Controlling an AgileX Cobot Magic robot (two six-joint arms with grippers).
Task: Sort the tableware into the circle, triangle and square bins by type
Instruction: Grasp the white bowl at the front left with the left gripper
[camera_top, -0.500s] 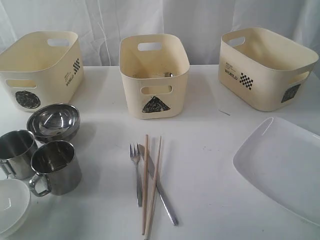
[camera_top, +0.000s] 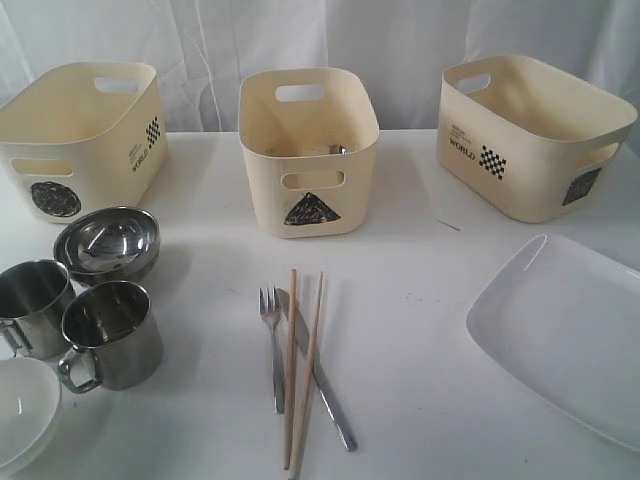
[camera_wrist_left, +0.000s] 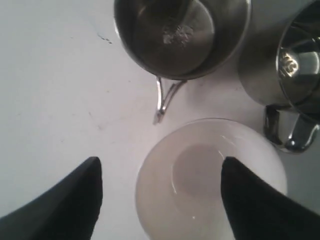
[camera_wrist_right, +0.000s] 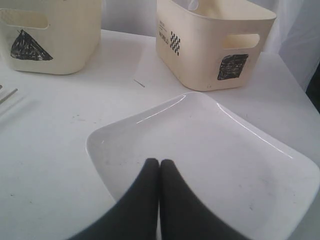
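Left pincer (camera_wrist_left: 160, 165) fingers wide apart, holding nothing; 1 white bowl (camera_wrist_left: 210, 185) sits between them. Right pincer (camera_wrist_right: 159, 164) fingers pressed together, tips over the white plate (camera_wrist_right: 235, 145); contact unclear.

Exterior view: white bowls (camera_top: 22, 415) cut off at lower-left corner, count unreadable. The plate (camera_top: 560, 330) runs past right edge. A metallic glint (camera_top: 338, 150) inside the triangle bin (camera_top: 262, 195) is too small to identify.

This looks like a lab test setup: a white surface (camera_top: 420, 330) backed by a white curtain (camera_top: 400, 40). Along the far side stand the circle bin (camera_top: 80, 130), triangle bin (camera_top: 308, 150) and square bin (camera_top: 530, 135), each marked with a hand-inked shape.
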